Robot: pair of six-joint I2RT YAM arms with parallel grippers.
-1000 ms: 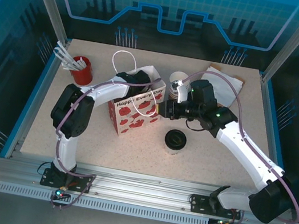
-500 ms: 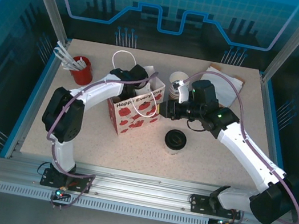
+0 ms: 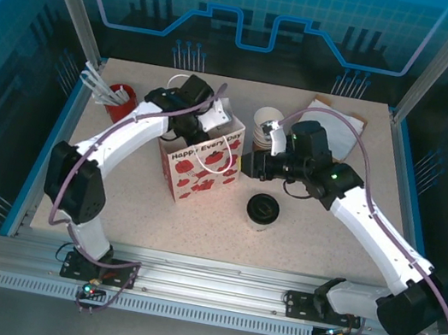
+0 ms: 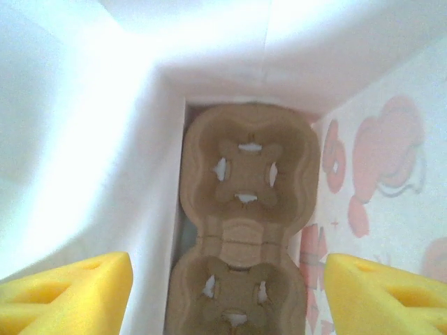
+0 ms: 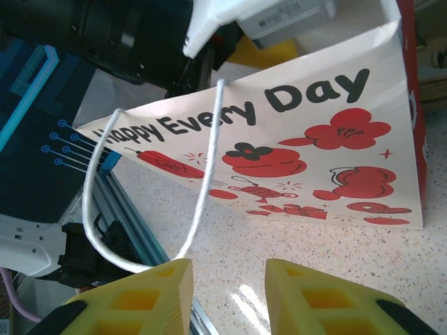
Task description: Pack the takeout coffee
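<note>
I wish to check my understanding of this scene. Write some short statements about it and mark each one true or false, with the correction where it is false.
1. The takeout coffee stands on the table, outside the paper bag. True.
2. A brown cup carrier lies at the bottom of the bag. True.
3. One well of the carrier holds a cup. False: both wells are empty.
4. The left gripper is shut. False: its fingers stand wide apart above the carrier.
5. The red cup stands right of the bag. False: it stands to the bag's left, near the table's far left corner.

left hand (image 3: 198,120) moved rearward above bag (image 3: 203,164), fingers spread wider
</note>
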